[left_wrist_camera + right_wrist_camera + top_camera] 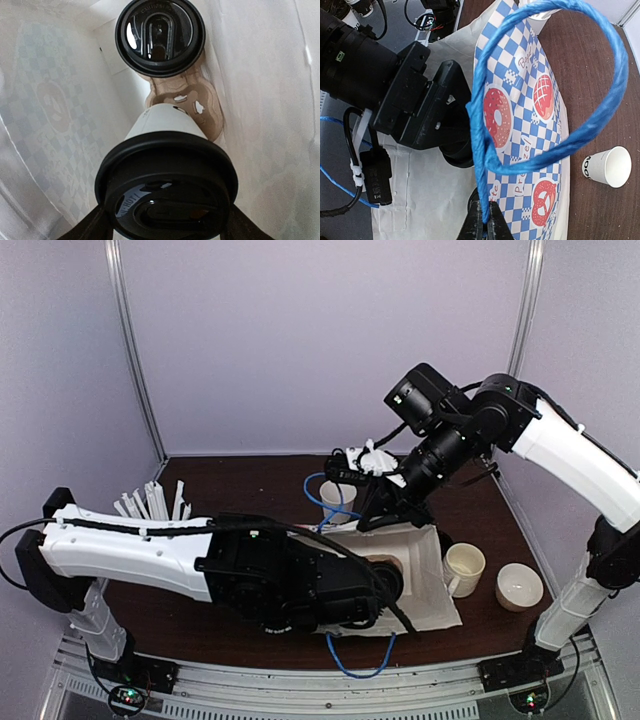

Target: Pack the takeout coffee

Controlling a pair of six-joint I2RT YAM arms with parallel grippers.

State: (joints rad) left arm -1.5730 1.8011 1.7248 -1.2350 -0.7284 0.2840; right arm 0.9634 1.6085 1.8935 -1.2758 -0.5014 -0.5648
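Inside the white paper bag [55,115], one takeout coffee cup [167,187] with a black lid fills the near view. My left gripper [165,227] is shut on it, a finger at each side of the lid. A second lidded cup [160,35] stands deeper in a brown cardboard carrier [202,102]. In the top view the left arm reaches into the bag [435,580] and its gripper is hidden there. My right gripper [485,222] is shut on the bag's blue cord handle [600,115], above the blue-checked bag side [530,125].
A cream mug [463,568] and a low white cup [519,586] stand right of the bag. An open paper cup [337,498] [607,167] stands behind it. White straws [150,502] stand at the back left. The second blue handle [355,660] hangs over the near edge.
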